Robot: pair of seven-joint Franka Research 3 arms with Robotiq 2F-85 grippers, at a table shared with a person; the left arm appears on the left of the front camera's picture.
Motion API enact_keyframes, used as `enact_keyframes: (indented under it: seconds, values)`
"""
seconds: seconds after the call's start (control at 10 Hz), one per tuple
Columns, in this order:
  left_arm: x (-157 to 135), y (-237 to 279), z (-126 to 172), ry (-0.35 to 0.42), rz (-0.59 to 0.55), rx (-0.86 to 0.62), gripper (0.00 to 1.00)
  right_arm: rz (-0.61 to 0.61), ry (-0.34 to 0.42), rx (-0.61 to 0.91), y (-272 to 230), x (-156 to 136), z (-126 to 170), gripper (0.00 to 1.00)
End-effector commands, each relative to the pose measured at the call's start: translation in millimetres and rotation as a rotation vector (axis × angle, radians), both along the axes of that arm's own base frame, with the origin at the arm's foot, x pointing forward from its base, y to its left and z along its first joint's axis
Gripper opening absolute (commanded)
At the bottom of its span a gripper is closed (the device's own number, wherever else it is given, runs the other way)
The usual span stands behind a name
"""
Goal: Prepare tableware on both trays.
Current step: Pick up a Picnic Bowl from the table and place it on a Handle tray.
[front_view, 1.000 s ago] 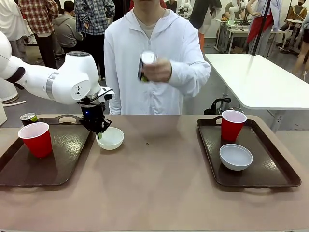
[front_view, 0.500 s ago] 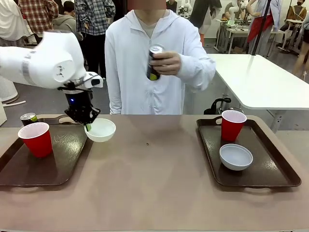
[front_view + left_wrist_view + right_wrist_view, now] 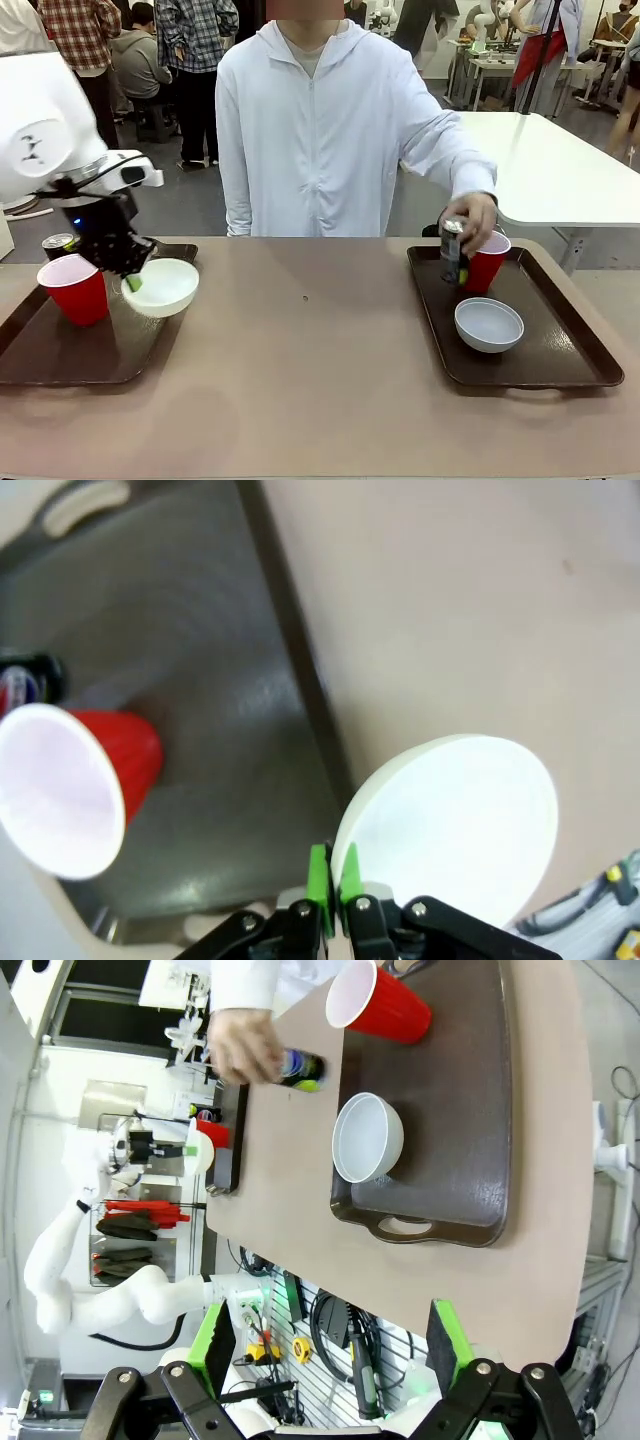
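Note:
My left gripper [image 3: 130,281] is shut on the rim of a white bowl [image 3: 161,287], holding it tilted in the air above the right edge of the left tray [image 3: 60,350]. On that tray stand a red cup [image 3: 75,288] and a dark can [image 3: 58,243]. In the left wrist view the green fingertips [image 3: 320,865] pinch the bowl [image 3: 455,820] beside the red cup [image 3: 60,790]. The right tray [image 3: 560,345] holds a red cup [image 3: 487,262] and a white bowl [image 3: 489,324]. A person's hand [image 3: 475,215] sets a can [image 3: 452,252] down there. My right gripper [image 3: 328,1338] hangs open off to the side of that tray [image 3: 470,1110].
The person in a white hoodie stands at the far side, one arm reaching over the right tray's back left corner. Bare brown tabletop [image 3: 320,350] lies between the two trays. A white table [image 3: 540,165] stands behind on the right.
My left arm has lifted the bowl off the table and carried it left to the left tray's edge. The person's hand has lowered the can from chest height to the right tray.

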State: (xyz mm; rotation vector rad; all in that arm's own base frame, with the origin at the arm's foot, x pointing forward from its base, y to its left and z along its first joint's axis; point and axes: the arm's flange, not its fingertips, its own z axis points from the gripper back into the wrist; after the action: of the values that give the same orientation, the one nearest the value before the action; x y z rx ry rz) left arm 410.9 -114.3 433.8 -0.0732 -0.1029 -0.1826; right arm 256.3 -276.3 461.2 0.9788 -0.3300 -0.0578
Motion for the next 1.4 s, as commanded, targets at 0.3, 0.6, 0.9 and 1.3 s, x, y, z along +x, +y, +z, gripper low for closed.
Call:
enact_keyframes:
  seconds: [0.3,0.6,0.9,1.3]
  values:
    - [-27,67,-30,-0.018,0.075,-0.007,0.00,0.006,-0.010,0.006,-1,-1,0,1.00]
    - [-17,72,-59,0.029,0.099,0.015,0.00,0.006,-0.010,0.006,-1,-1,0,1.00]
    - [-11,67,-78,0.081,0.099,0.059,0.07,0.006,-0.010,0.006,-1,-1,0,1.00]
    - [-9,63,-78,0.102,0.102,0.081,1.00,0.006,-0.010,0.006,-1,-1,0,1.00]
